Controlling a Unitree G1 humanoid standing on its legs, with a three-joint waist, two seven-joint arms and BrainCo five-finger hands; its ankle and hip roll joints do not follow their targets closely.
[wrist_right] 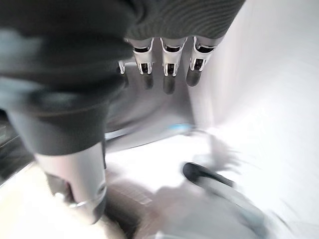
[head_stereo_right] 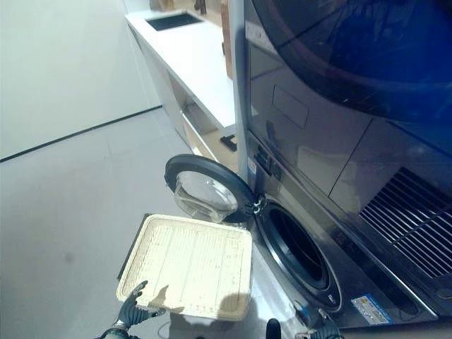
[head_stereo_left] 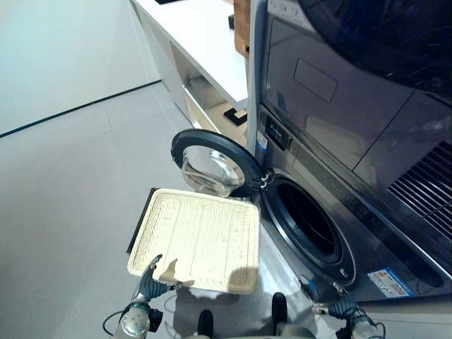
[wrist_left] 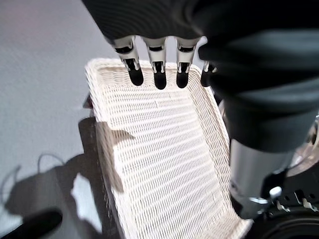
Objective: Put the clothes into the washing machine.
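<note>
The grey washing machine [head_stereo_left: 367,233] stands on the right with its round door [head_stereo_left: 212,164] swung open to the left, and its dark drum opening [head_stereo_left: 311,220] is exposed. On the floor in front lies a flat white wicker basket [head_stereo_left: 198,240] with its woven bottom bare. My left hand [head_stereo_left: 150,282] hovers at the basket's near left corner, open, its fingers [wrist_left: 159,74] straight above the weave and holding nothing. My right hand [head_stereo_left: 344,308] is low by the machine's front, below the drum opening, open, with fingers [wrist_right: 169,67] straight and nothing in them.
A second grey appliance [head_stereo_left: 339,70] is stacked on top of the washer. A white counter [head_stereo_left: 205,42] with open shelves runs behind the door. Light grey floor [head_stereo_left: 70,183] stretches to the left of the basket.
</note>
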